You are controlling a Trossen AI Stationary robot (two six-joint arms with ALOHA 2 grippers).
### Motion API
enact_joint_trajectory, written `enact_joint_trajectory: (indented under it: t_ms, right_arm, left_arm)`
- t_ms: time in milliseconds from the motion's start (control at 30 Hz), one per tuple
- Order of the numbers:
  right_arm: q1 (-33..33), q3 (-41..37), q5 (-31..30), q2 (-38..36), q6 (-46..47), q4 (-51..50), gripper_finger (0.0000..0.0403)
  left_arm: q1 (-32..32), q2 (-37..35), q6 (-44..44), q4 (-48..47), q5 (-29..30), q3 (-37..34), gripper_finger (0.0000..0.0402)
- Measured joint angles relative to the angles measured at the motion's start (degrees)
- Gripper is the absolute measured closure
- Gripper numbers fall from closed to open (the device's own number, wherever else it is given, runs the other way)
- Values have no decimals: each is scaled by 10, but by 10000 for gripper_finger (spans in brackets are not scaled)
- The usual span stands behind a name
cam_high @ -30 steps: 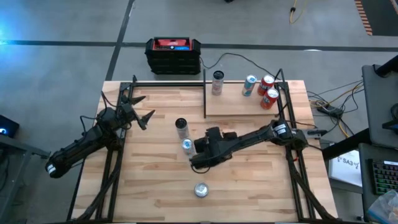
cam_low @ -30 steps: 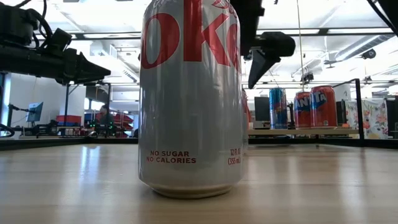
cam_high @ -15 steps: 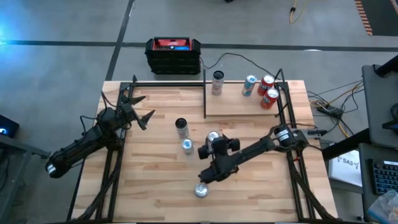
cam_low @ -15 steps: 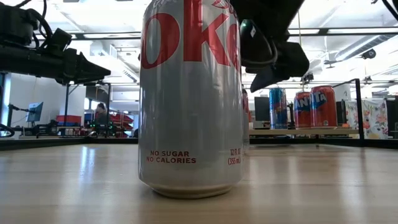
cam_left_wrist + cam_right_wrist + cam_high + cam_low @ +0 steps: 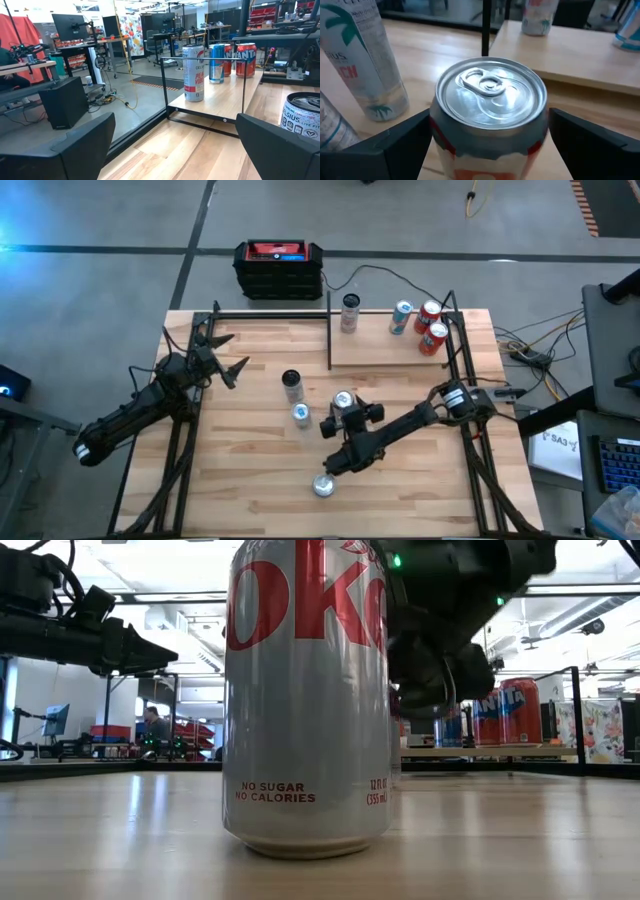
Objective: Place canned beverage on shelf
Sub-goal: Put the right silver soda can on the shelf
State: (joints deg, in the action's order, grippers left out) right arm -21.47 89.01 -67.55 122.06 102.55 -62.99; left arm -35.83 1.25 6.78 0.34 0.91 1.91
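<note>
Right gripper (image 5: pixel 487 145) poised over the near table (image 5: pixel 250 470) area, fingers spread wide on either side of a silver-topped can (image 5: pixel 490 112) standing upright on the tabletop, not clamped on it. Shelf (image 5: pixel 385 350) at the far right carries four cans. Left gripper (image 5: pixel 228 360) waits near the far left, jaws fully apart and empty.

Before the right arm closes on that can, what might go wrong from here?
The right gripper straddles the silver-topped can with open fingers; an off-centre close could tip it.

Two tall cans stand near the arm; a swing toward the shelf might knock them.

Four cans already crowd the shelf's far edge, so placement could bump one.
</note>
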Motion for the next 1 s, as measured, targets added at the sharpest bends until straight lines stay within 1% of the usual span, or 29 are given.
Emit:
enact_joint_trajectory:
  t_ms: [133,267,400,533,733,1000]
  right_arm:
    - [0,-21,-45,0,-2,33,32]
    - [0,-30,-65,0,-22,67,33]
    - [0,-38,-71,0,-78,109,44]
    - [1,-50,-80,0,-123,146,68]
    - [9,-58,-85,0,-124,151,102]
    - [19,-59,-82,0,-133,167,104]
  left_arm:
    - [0,0,0,0,0,0,3]
    - [0,0,0,0,0,0,3]
    - [0,0,0,0,0,0,3]
    - [0,0,0,0,0,0,3]
    - [0,0,0,0,0,0,3]
    - [0,0,0,0,0,0,3]
